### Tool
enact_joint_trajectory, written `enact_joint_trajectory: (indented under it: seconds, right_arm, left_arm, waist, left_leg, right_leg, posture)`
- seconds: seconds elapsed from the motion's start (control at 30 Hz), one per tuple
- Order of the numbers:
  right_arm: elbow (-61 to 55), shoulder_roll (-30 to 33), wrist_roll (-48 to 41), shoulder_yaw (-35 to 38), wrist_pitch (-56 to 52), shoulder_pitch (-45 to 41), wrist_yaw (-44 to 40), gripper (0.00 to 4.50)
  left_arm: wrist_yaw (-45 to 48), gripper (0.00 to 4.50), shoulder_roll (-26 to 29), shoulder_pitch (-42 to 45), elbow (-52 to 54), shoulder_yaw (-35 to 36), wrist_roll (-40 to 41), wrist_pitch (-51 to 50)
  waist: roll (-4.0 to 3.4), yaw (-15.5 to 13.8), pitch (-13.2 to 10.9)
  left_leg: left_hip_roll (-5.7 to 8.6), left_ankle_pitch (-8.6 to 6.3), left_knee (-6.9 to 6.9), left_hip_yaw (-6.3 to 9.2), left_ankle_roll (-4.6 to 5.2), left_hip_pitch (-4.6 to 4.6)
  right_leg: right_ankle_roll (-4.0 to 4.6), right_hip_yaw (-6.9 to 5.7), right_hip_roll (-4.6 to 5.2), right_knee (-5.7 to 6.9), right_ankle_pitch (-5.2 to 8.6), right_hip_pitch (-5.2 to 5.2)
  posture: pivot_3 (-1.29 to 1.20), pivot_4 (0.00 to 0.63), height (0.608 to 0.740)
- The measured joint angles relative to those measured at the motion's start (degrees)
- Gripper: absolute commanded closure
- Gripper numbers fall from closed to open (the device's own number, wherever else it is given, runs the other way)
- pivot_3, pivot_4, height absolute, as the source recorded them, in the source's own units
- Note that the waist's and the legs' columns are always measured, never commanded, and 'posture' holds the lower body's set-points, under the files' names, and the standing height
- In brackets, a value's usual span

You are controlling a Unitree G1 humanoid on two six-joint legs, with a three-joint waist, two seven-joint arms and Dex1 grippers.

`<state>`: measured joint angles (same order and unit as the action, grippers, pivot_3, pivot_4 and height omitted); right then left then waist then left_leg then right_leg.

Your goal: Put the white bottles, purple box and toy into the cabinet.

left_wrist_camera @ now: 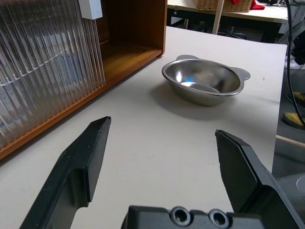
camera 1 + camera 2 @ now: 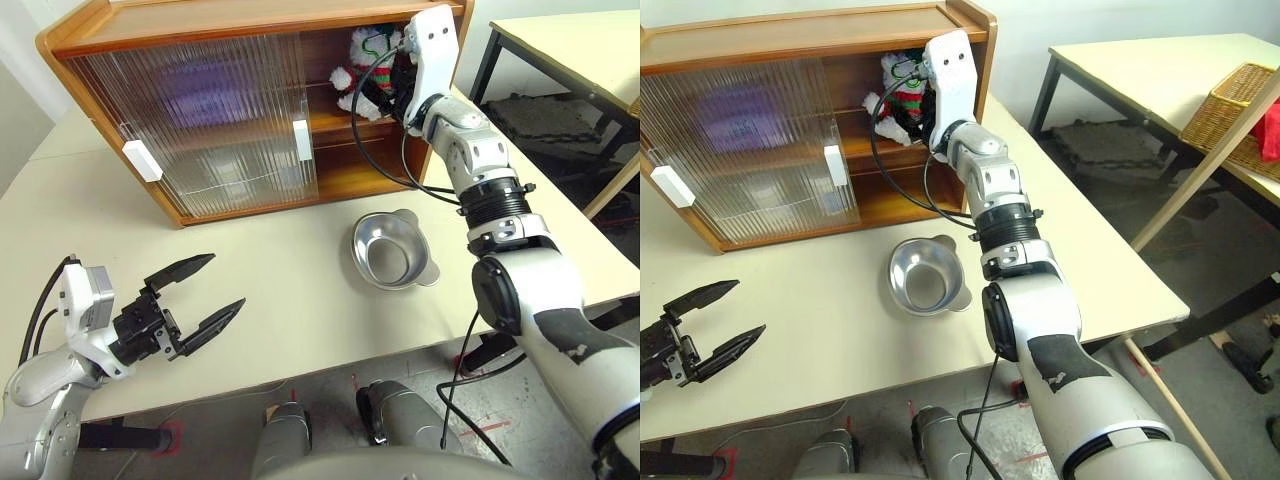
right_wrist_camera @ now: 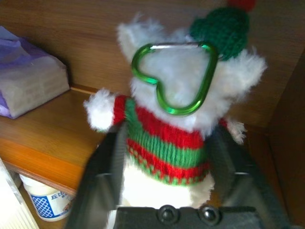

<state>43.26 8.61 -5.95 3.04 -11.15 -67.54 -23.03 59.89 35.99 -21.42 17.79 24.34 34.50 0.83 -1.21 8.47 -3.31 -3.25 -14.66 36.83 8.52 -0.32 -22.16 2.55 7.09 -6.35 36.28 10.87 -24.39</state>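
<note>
My right arm reaches forward and up, its gripper (image 3: 164,157) parted, one finger on each side of the toy (image 3: 176,119). My left gripper (image 2: 205,290) hangs level and wide apart, holding nothing.

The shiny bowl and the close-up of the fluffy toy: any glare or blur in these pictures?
Left wrist view: the bowl carries bright reflections and casts a soft shadow. Right wrist view: the toy is slightly soft, the finger beside it blurred.

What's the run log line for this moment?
right tool: open around toy on cabinet shelf | left tool: open, empty | purple box: shelved
</note>
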Motion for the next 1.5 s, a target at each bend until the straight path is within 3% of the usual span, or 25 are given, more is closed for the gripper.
enact_joint_trajectory:
  seconds: [0.03, 0.07, 0.47, 0.67, 0.93, 1.23, 1.33, 1.5]
  right_arm:
    - [0.0, 0.1, 0.0, 0.0, 0.1, 0.0, 0.1, 0.11]
    - [0.0, 0.2, 0.1, 0.0, 0.2, 0.0, 0.2, 0.05]
    - [-1.1, 1.9, -0.6, 0.3, 1.2, 0.1, -1.9, 0.05]
    - [-17.1, 5.3, -9.9, 0.2, -9.3, 7.0, -16.6, 0.05]
    - [-36.6, 23.2, -14.2, -4.1, -27.8, 16.7, -30.2, 0.05]
    - [-45.4, 40.1, -22.2, -7.9, -40.7, 26.3, -48.4, 0.05]
    - [-46.5, 42.9, -22.5, -10.3, -43.2, 28.0, -50.3, 0.05]
    - [-47.2, 42.2, -20.3, -13.5, -44.3, 28.4, -47.2, 0.05]
  left_arm:
    - [0.0, 0.00, 0.0, 0.0, 0.0, 0.0, 0.0, 0.0]
    - [0.0, 0.00, 0.0, 0.1, 0.0, 0.0, 0.0, 0.0]
    - [0.1, 0.00, 0.7, 0.3, 0.0, 0.0, 0.2, -0.5]
    - [0.1, 0.00, 0.7, 0.2, 0.0, 0.1, 0.4, -0.6]
    - [0.5, 0.00, 0.7, -0.5, -0.2, 0.9, 0.9, 0.0]
    - [1.1, 0.00, 0.7, 0.4, -1.0, 0.9, 0.9, 0.2]
    - [1.1, 0.00, 0.7, 0.4, -1.2, 0.9, 0.9, 0.2]
    - [1.1, 0.00, 0.6, 0.0, -1.2, 0.9, 0.9, 0.2]
  waist:
    - [0.00, 0.0, 0.0]
    - [0.00, 0.0, 0.0]
    - [0.00, 0.0, 0.0]
    - [0.05, -0.1, 0.0]
    - [0.11, -0.4, 0.0]
    - [0.17, 0.0, -0.1]
    - [0.15, 0.4, -0.1]
    - [0.13, 0.9, -0.1]
  left_leg:
    - [0.00, 0.00, 0.00, 0.00, 0.00, 0.00]
    - [0.00, 0.00, 0.00, 0.00, 0.00, 0.00]
    - [0.00, -0.01, 0.00, -0.02, -0.01, -0.01]
    - [0.11, -0.01, 0.04, -0.28, -0.06, -0.03]
    - [0.69, 0.05, 0.23, -0.72, -0.19, 0.18]
    - [0.85, -0.01, 0.29, -0.70, -0.42, 0.27]
    - [0.84, -0.12, 0.31, -0.70, -0.63, 0.27]
    - [0.84, -0.20, 0.31, -0.63, -0.76, 0.29]
  right_leg:
    - [0.00, 0.00, 0.00, 0.00, 0.00, 0.00]
    - [0.00, 0.00, 0.00, 0.00, 0.00, 0.00]
    - [0.00, 0.00, 0.00, 0.00, 0.00, -0.01]
    - [0.00, -0.04, -0.03, -0.04, 0.11, 0.10]
    - [-0.21, 0.01, -0.03, -0.03, 0.11, 0.44]
    - [-0.46, 0.06, 0.02, -0.11, 0.35, 0.92]
    - [-0.49, 0.07, 0.03, -0.15, 0.41, 0.94]
    - [-0.54, 0.07, 0.04, -0.18, 0.57, 0.85]
  posture:
    - [-0.14, 0.077, 0.740]
    - [-0.14, 0.076, 0.740]
    - [-0.14, 0.071, 0.740]
    - [-0.13, 0.075, 0.740]
    - [-0.15, 0.081, 0.740]
    - [-0.16, 0.089, 0.740]
    - [-0.16, 0.092, 0.740]
    - [-0.15, 0.091, 0.740]
